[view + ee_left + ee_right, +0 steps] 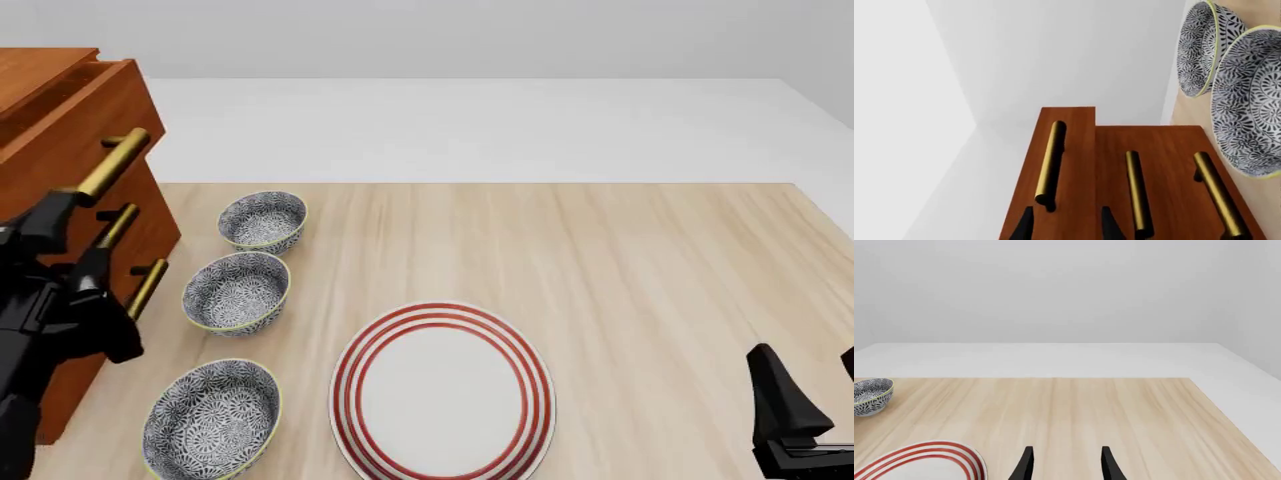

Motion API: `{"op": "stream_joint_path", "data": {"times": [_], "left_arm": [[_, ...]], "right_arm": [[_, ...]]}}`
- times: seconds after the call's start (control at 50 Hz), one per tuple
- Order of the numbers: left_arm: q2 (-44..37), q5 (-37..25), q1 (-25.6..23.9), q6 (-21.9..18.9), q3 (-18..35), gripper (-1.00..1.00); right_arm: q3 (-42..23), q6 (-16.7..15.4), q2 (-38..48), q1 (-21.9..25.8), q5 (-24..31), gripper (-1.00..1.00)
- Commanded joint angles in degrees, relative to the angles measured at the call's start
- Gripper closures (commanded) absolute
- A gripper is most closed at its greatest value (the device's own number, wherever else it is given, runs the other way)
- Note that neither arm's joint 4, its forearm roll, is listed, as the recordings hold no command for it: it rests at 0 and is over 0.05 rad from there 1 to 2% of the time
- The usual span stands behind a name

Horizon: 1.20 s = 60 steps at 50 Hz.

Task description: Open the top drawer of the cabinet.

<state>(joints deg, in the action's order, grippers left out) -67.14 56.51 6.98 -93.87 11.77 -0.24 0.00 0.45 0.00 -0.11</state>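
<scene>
Our left gripper (1066, 225) fingers are spread, gripping nothing. Just ahead, the reddish-brown top drawer's (1074, 165) long brass bar handle (1049, 162) runs along them. Our right gripper (1066, 465), also spread, sits well apart.

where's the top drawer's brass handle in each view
Left wrist view: the top drawer's handle runs lengthwise on the drawer front that juts past the lower two.
Front view: far left, on the cabinet, handle at.
Right wrist view: not in it.
Shared landmark: the patterned bowls.
</scene>
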Motion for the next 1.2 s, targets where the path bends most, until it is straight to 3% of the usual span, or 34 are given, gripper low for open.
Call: {"op": "stream_joint_path", "data": {"times": [0.02, 0.34, 0.46, 0.48, 0.52, 0.54, 0.66, 0.7, 0.74, 0.76, 0.88, 0.94, 1.0, 1.08, 1.2], "left_arm": [[4.1, -3.2, -0.1, 0.2, -0.9, -1.0], [12.9, -8.9, -1.5, 1.2, -3.9, -1.0], [17.8, -13.8, -1.7, 3.1, -3.6, -1.0], [21.0, -18.1, -1.4, 5.7, -1.8, -1.0], [21.8, -18.8, -1.7, 5.5, -2.0, -1.0], [24.4, -22.2, -2.1, 7.1, -1.2, -1.0], [26.8, -25.4, -1.8, 8.6, -0.1, -1.0], [28.9, -29.4, -1.2, 12.0, 2.3, -1.0], [29.1, -29.7, -1.5, 11.2, 1.9, -1.0], [31.2, -33.3, -2.0, 13.4, 3.4, -1.0], [33.9, -37.8, -2.4, 15.3, 5.3, -1.0], [36.2, -42.9, -3.1, 18.8, 8.1, -1.0], [36.8, -43.2, -3.1, 18.8, 8.3, -1.0], [39.7, -49.5, -4.6, 23.0, 12.4, -1.0], [40.4, -50.7, -4.9, 22.6, 12.6, -1.0]], "right_arm": [[0.0, 0.0, 0.0, 0.0, 0.0, -1.0], [0.0, 0.0, 0.0, 0.0, 0.0, -1.0], [0.0, 0.0, 0.0, 0.0, 0.0, -1.0], [0.0, 0.0, 0.0, 0.0, 0.0, -1.0], [0.0, 0.0, 0.0, 0.0, 0.0, -1.0], [0.0, 0.0, 0.0, 0.0, 0.0, -1.0], [0.0, 0.0, 0.0, 0.0, 0.0, -1.0], [0.0, 0.0, 0.0, 0.0, 0.0, -1.0], [0.0, 0.0, 0.0, 0.0, 0.0, -1.0], [0.0, 0.0, 0.0, 0.0, 0.0, -1.0], [0.0, 0.0, 0.0, 0.0, 0.0, -1.0], [0.0, 0.0, 0.0, 0.0, 0.0, -1.0], [0.0, 0.0, 0.0, 0.0, 0.0, -1.0], [0.0, 0.0, 0.0, 0.0, 0.0, -1.0], [0.0, 0.0, 0.0, 0.0, 0.0, -1.0]]}}
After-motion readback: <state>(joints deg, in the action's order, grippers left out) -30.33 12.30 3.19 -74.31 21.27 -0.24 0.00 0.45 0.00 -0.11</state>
